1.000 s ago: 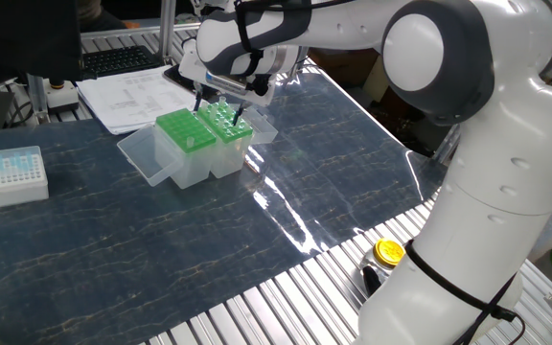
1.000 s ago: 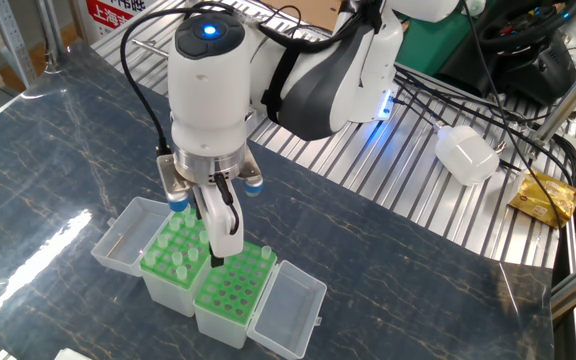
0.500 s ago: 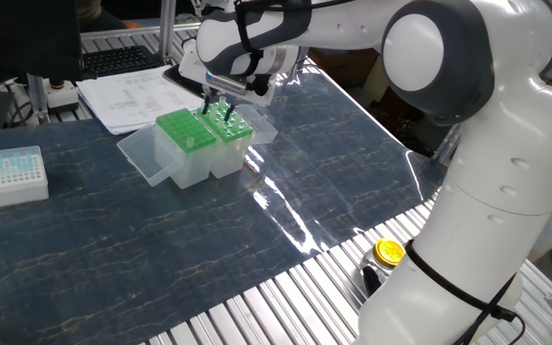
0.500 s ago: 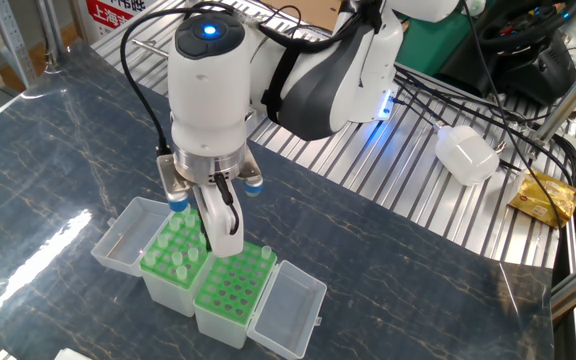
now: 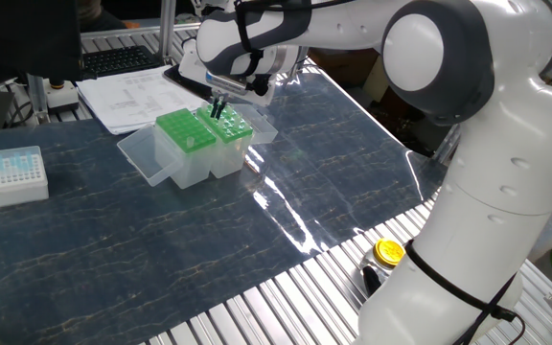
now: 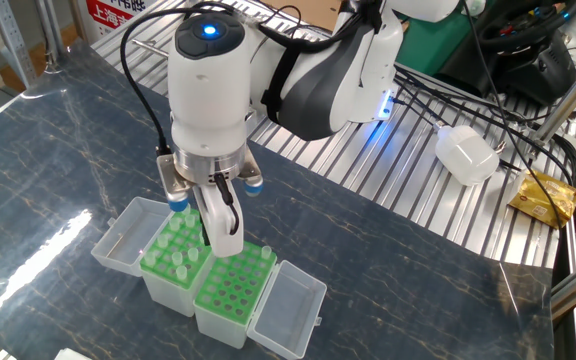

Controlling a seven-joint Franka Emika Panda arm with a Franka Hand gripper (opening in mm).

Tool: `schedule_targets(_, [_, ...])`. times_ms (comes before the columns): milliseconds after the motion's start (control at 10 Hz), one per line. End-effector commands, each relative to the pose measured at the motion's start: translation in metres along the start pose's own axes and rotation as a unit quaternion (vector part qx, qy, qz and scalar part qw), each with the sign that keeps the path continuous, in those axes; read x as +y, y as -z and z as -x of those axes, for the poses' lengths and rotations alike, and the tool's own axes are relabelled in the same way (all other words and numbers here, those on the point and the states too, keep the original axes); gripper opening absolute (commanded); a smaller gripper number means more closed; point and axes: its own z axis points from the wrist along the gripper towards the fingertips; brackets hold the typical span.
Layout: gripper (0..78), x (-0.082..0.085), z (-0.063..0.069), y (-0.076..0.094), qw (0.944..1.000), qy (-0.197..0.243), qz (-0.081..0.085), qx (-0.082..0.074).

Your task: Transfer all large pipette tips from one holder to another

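Two green racks (image 5: 202, 129) stand side by side near the counter's (image 5: 113, 240) far edge. Fingers (image 5: 218, 107) have narrowed since a second ago, nearly closed over the racks' junction; whether they grip any of the large pipette tips (image 6: 177, 261) cannot be told.

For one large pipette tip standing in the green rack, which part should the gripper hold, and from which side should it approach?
Probably the wide round collar, from straight above. Each large pipette tip stands upright in a green rack with only its top showing, the slender cone hidden in the hole. Neighbouring tips stand close, so a sideways approach looks blocked. The gripper would lift vertically.
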Motion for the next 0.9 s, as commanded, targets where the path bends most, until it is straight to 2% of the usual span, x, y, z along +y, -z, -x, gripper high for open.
schedule_targets(100, [2.7,-0.0072,0.0053,-0.0130,0.9999,0.003,0.001,-0.013])
schedule_targets(500, [2.7,-0.0073,0.0053,-0.0128,0.9996,-0.003,-0.014,-0.023])
schedule_targets(900, [2.7,-0.0085,0.0053,-0.0088,0.9997,-0.007,-0.014,-0.019])
